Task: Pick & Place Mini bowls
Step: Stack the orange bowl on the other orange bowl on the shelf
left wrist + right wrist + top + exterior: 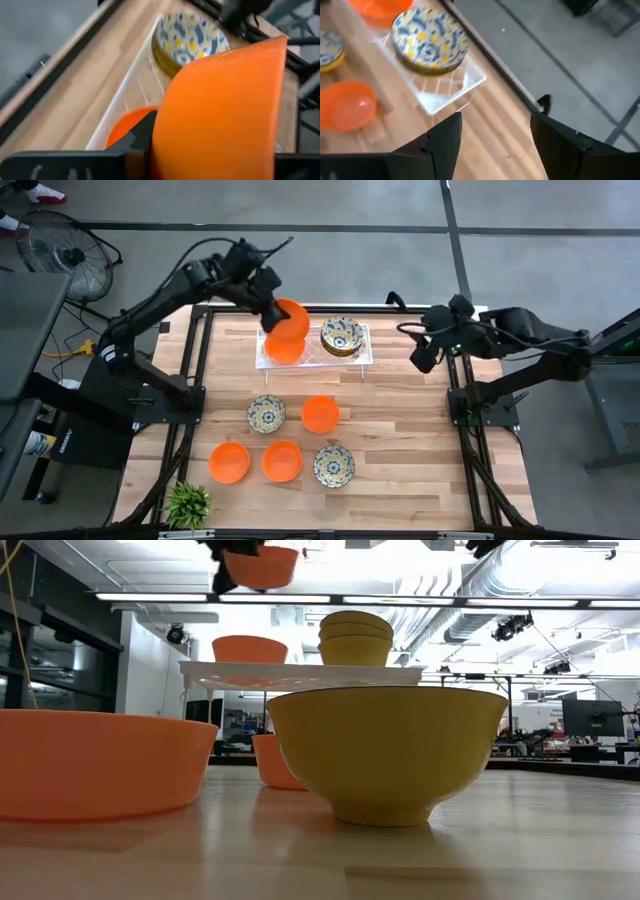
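**Left gripper holds an orange bowl above the tray; right gripper open beside the tray**

1. Left gripper. The left gripper point(272, 308) is positioned over the left end of the white lattice tray point(364, 356). Its fingers point(142, 137) are clamped on the rim of a plain orange bowl point(289, 320), which is tilted and clear of the tray. In the low view this held bowl hangs near the top edge, above the tray.

2. Right gripper. The right gripper point(422, 350) is just beyond the right end of the tray, above the edge of the surface point(400, 420). Its fingers point(445, 137) stand apart with nothing between them.

3. Tray contents. A second orange bowl point(283, 350) sits in the left half of the tray, below the held bowl. A stack of floral bowls point(342, 336), cream with a blue and yellow pattern inside, sits in the right half. The low view shows three rims in this stack.

4. Bowls on the surface.
   - One floral bowl point(266, 414) and one orange bowl point(320, 414) stand side by side, apart, in front of the tray.
   - Nearer the front edge stand two orange bowls point(229, 462) point(282, 461), close together, and one floral bowl point(334, 465) to their right.

5. Other items. A small green plant point(188, 504) stands at the front left corner of the surface.
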Available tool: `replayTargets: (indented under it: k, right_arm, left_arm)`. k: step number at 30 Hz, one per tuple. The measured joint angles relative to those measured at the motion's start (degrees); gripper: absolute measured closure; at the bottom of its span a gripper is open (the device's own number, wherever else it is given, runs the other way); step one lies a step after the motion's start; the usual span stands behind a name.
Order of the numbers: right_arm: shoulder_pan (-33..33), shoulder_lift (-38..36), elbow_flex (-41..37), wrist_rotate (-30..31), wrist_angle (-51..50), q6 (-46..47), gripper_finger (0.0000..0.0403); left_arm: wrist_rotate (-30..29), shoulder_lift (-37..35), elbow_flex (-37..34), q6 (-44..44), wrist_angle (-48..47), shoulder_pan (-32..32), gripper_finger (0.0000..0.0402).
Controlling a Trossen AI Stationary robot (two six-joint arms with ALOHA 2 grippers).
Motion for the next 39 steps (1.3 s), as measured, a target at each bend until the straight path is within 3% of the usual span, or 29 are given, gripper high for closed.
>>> replayTargets:
  k: [6, 19, 39]
  right_arm:
    - [2.18, -0.08, -6.94, -2.32, 1.17, 3.37, 0.0178]
    - [7.65, -0.26, -23.03, -8.13, 9.68, 12.03, 0.0178]
    - [9.7, -0.3, -25.32, -7.21, 11.47, 13.84, 0.0178]
  left_arm:
    - [6.16, 2.76, 0.0, 5.23, -8.91, 5.63, 0.0306]
    - [8.51, 8.43, 0.0, 7.74, -8.95, 6.53, 0.0302]
    - [3.96, 9.85, 0.0, 11.44, -11.09, 6.51, 0.03]
